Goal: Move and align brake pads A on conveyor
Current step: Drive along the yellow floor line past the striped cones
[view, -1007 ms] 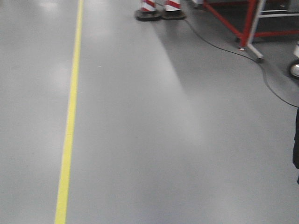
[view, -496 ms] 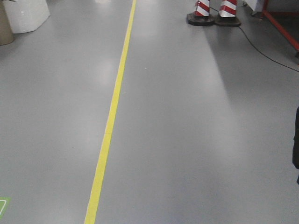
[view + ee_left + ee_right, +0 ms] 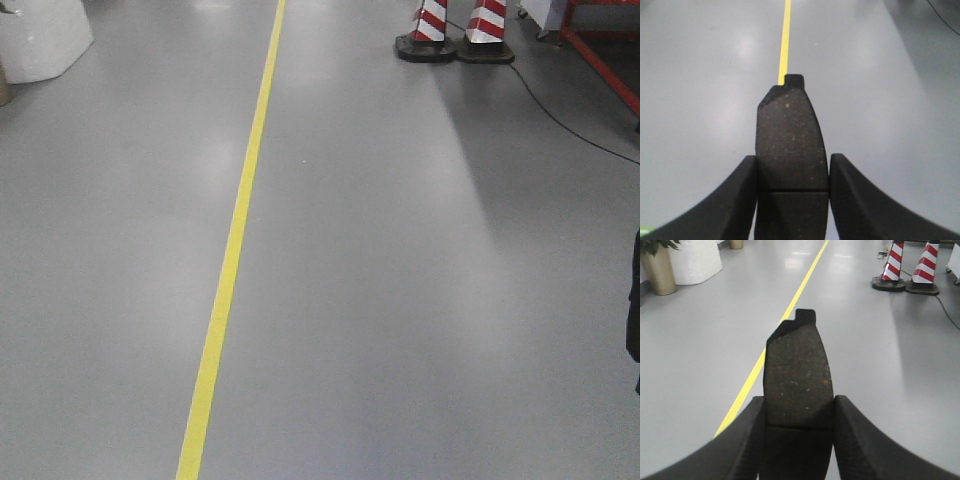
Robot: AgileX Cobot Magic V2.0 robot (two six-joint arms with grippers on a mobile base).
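The left claw is clamped on one brake pad, the right claw on a second pad, both over bare floor. No conveyor shows; best hold both firmly and level while driving there.

A yellow line runs down the grey floor, left of two striped cones.
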